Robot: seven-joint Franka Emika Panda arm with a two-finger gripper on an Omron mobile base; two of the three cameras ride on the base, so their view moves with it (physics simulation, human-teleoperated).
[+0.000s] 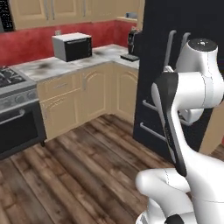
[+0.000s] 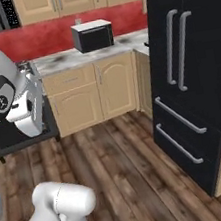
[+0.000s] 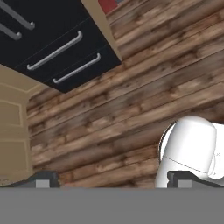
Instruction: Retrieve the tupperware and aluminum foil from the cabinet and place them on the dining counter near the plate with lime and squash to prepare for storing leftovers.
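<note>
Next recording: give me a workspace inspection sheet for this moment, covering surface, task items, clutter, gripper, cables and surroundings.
Surface: marbled counter along the red wall, carrying a microwave and a black coffee machine.
Job's things: nothing seen of tupperware, foil or plate.
Clutter: nothing seen on the wooden floor.
Gripper: gripper open, empty, facing the floor beside the black fridge.
Cables: nothing seen.
Surroundings: stove at left, tan lower cupboards, upper cupboards with silver handles, tall black fridge at right.
</note>
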